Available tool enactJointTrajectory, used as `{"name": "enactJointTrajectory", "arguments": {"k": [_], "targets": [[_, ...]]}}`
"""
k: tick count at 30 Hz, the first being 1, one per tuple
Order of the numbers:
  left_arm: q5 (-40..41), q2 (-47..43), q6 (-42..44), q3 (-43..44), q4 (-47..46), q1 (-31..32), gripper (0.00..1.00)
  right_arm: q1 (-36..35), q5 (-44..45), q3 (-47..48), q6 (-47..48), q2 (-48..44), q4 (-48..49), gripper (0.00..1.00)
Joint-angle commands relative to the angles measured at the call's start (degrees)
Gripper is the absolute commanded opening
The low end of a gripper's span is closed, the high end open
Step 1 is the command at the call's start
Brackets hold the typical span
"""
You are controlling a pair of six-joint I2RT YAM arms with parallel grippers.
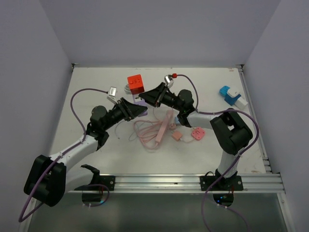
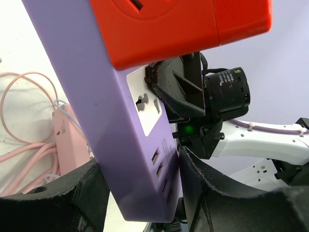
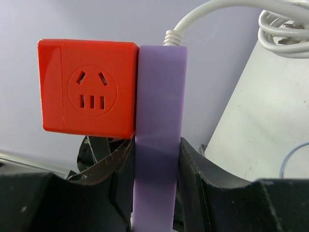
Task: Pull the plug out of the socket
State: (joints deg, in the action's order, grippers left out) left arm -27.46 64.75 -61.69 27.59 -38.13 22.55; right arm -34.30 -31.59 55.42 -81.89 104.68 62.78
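The red cube plug (image 1: 135,82) (image 3: 87,87) sits plugged into the face of a purple socket strip (image 1: 140,102) (image 3: 157,121), which is held up off the table. My right gripper (image 1: 146,98) (image 3: 154,183) is shut on the strip's wide sides just below the plug. From the left, my left gripper (image 1: 143,110) (image 2: 140,193) is closing its fingers on the strip's USB end (image 2: 159,169). The plug (image 2: 178,24) is above them, untouched. A white cord (image 3: 207,12) leaves the strip's top.
A pink power strip with a looped pink cord (image 1: 159,128) lies mid-table, with two small pink pieces (image 1: 198,133) next to it. A blue and white adapter (image 1: 231,95) rests at the right. White coiled cable (image 3: 285,34) lies behind the socket. A metal rail (image 1: 193,182) lines the near edge.
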Motion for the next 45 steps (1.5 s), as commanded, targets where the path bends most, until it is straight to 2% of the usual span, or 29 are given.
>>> {"name": "enactJointTrajectory", "arguments": {"k": [1, 4, 7, 8, 10, 13, 14, 16, 17, 20, 23, 29, 32, 33, 38, 41, 45], "targets": [[-2.68, 0.55, -0.80, 0.18, -8.27, -0.13, 0.55, -0.41, -2.68, 3.38, -0.99, -0.27, 11.13, 0.00], [-3.65, 1.17, -1.85, 0.44, -10.21, -0.13, 0.54, -0.59, -4.00, 4.17, -1.08, 0.69, 12.18, 0.00], [-4.79, 1.87, -3.17, 0.97, -12.23, -0.13, 0.43, -0.85, -4.88, 4.35, -1.08, 1.84, 13.50, 0.00], [-4.88, 1.87, -3.17, 1.14, -12.23, -0.13, 0.34, -0.85, -5.05, 4.17, -0.99, 1.93, 13.85, 0.00], [-4.79, 1.61, -3.17, 1.32, -11.71, -0.13, 0.26, -0.76, -5.84, 3.65, -0.91, 2.54, 14.73, 0.05], [-4.62, 0.29, -2.21, 1.23, -9.69, -0.13, 0.06, -0.68, -6.63, 2.59, -0.29, 2.54, 15.09, 0.16], [-4.62, -0.06, -1.68, 1.15, -8.99, -0.05, 0.01, -0.59, -6.99, 2.33, -0.12, 2.54, 15.00, 0.25], [-4.35, -0.94, -1.07, 0.80, -7.49, -0.13, 0.00, -0.24, -7.17, 1.89, 0.85, 1.93, 14.30, 0.36], [-4.18, -1.29, -0.37, 0.62, -6.53, -0.13, 0.00, 0.11, -7.25, 1.36, 1.11, 1.75, 13.69, 0.46], [-3.65, -2.52, 1.91, 0.70, -3.72, -0.13, 0.00, 0.82, -7.60, 0.22, 2.08, 0.61, 12.72, 0.66], [-2.77, -3.75, 4.38, 1.06, -0.99, -0.05, 0.00, 2.04, -8.22, -1.01, 4.62, -1.49, 9.65, 0.77], [-0.49, -4.63, 12.27, 3.51, 8.22, -0.13, 0.00, 2.22, -8.31, -3.12, 12.71, -6.50, -2.47, 0.89], [1.97, -5.07, 17.81, 5.36, 14.37, -0.13, 0.00, 2.22, -6.03, -3.39, 19.47, -10.98, -14.76, 0.96], [2.50, -5.16, 19.05, 5.80, 15.88, -0.13, 0.00, 2.14, -4.98, -3.13, 24.10, -13.43, -23.41, 0.98], [4.08, -5.78, 24.07, 7.12, 19.84, -0.05, 0.00, 2.14, 3.81, -0.76, 35.55, -19.86, -46.56, 0.99], [4.08, -5.78, 25.65, 7.39, 20.55, 0.04, 0.00, 2.14, 6.45, 1.35, 36.54, -21.10, -52.13, 0.99], [4.61, -5.78, 27.06, 7.74, 20.90, 0.39, 0.00, 2.14, 9.00, 2.32, 33.21, -21.36, -57.76, 0.99]]}}
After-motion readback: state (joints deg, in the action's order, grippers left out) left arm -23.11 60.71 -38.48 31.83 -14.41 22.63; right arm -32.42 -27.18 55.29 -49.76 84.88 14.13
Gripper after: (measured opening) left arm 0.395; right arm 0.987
